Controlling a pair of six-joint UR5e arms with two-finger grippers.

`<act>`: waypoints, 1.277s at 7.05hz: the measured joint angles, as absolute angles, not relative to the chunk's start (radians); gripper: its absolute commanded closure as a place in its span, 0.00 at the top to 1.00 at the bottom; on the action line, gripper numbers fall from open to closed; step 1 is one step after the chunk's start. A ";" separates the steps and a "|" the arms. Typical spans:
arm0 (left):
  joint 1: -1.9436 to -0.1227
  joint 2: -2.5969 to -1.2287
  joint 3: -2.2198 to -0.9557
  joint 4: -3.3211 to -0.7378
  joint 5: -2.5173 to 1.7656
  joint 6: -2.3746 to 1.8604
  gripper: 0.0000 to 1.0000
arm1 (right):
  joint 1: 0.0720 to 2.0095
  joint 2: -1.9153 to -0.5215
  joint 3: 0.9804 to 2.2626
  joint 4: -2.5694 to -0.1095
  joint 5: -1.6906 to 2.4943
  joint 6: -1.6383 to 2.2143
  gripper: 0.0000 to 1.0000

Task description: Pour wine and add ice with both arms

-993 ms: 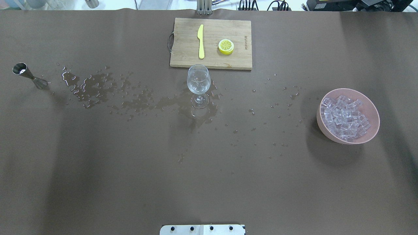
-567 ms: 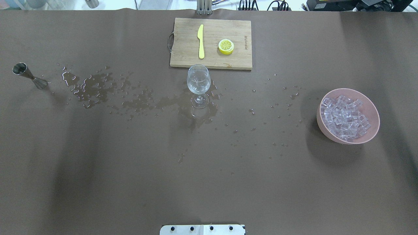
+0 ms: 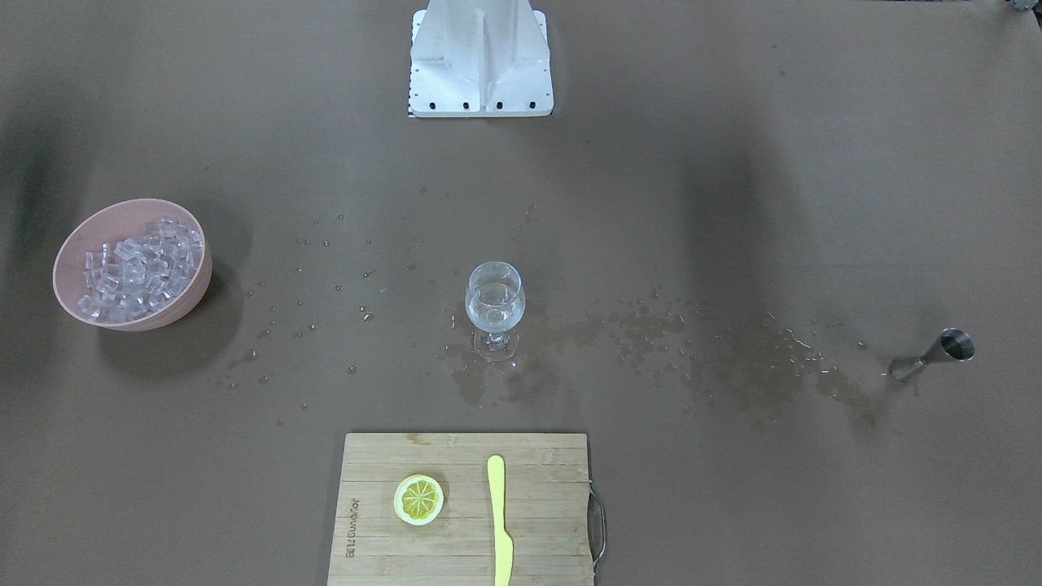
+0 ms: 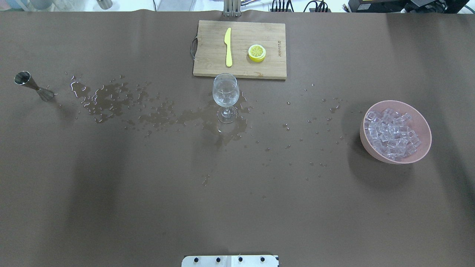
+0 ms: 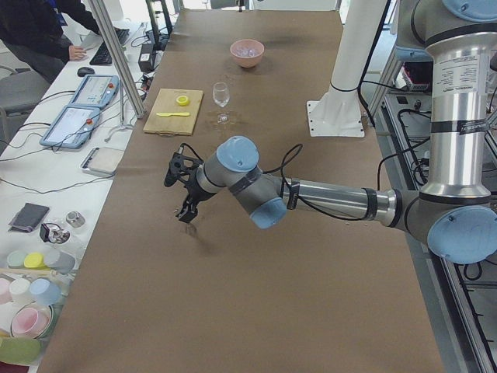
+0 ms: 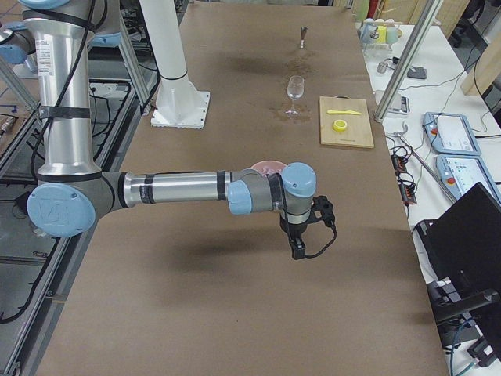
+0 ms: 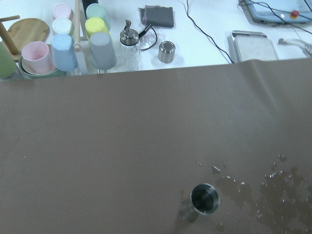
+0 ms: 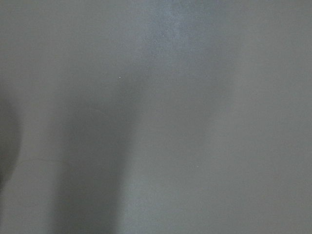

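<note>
While the wine (image 3: 494, 312) sits in the glass (image 4: 225, 92) at mid-table and the ice (image 4: 391, 134) fills the pink bowl (image 4: 422, 120), the left gripper (image 5: 187, 213) and right gripper (image 6: 298, 249) hang above the table (image 4: 259, 207), both wide open.

The right arm (image 6: 180, 189) reaches from the left across the brown tabletop (image 6: 235, 313). Its hand (image 6: 298, 252) points down above bare surface; the fingers are wide apart. A pink bowl (image 6: 264, 166) shows just behind the wrist. Farther off, a glass (image 6: 294, 88) stands on a wet patch (image 6: 288, 114). To its right, a board (image 6: 344, 135) carries 1 yellow knife (image 6: 343, 112) and 1 lemon slice (image 6: 340, 124). A jigger (image 6: 303, 35) stands at the far end.
</note>
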State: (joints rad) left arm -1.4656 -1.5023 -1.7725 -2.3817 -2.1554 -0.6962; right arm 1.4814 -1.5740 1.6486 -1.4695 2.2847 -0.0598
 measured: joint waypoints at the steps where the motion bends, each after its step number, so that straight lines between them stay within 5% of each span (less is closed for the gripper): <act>1: -1.386 -1.494 -1.811 -2.391 -2.023 -0.795 0.98 | 1.481 -1.576 1.647 -1.470 2.285 -0.060 1.00; 5: -1.042 -1.446 -1.864 -2.390 -1.405 -1.057 0.98 | 1.482 -1.578 1.642 -1.470 2.286 -0.060 1.00; 9: -0.807 -1.434 -1.758 -2.385 -0.938 -1.264 0.98 | 1.482 -1.578 1.641 -1.470 2.286 -0.060 1.00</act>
